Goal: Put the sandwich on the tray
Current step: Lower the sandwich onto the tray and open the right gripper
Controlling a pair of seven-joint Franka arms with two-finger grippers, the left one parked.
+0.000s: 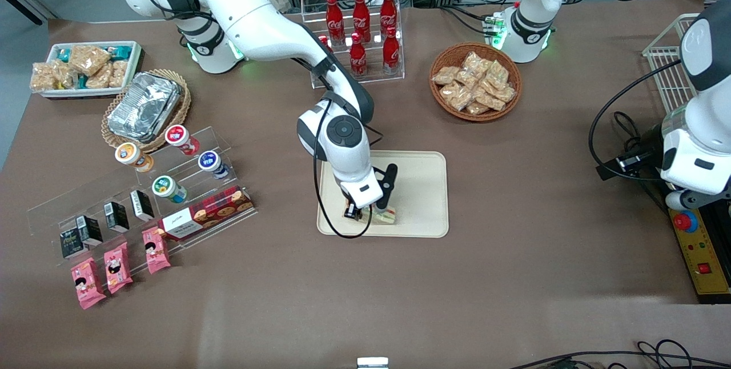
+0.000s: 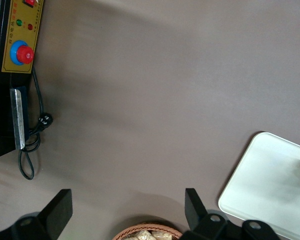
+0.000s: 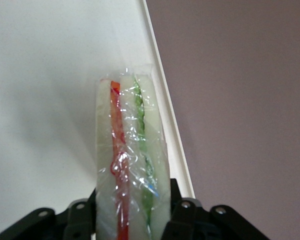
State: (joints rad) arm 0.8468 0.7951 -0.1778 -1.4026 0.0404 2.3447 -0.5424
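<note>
A brown table is filling the front view, and a beige tray (image 1: 420, 186) is lying flat near its middle. The right arm is reaching down over the tray, and its gripper (image 1: 371, 213) is hanging just above the tray's edge nearest the front camera, at about seven o'clock from the tray's centre. The fingers (image 3: 182, 212) are pressing on both bread faces of the wrapped sandwich (image 3: 131, 160), clamping it upright with its red and green filling stripes facing the wrist camera. The sandwich is sitting over the tray surface, just inside the low rim. Whether its base is touching the tray is unclear. A wicker basket of snack packets (image 1: 475, 81) is standing at one o'clock from the tray.
</note>
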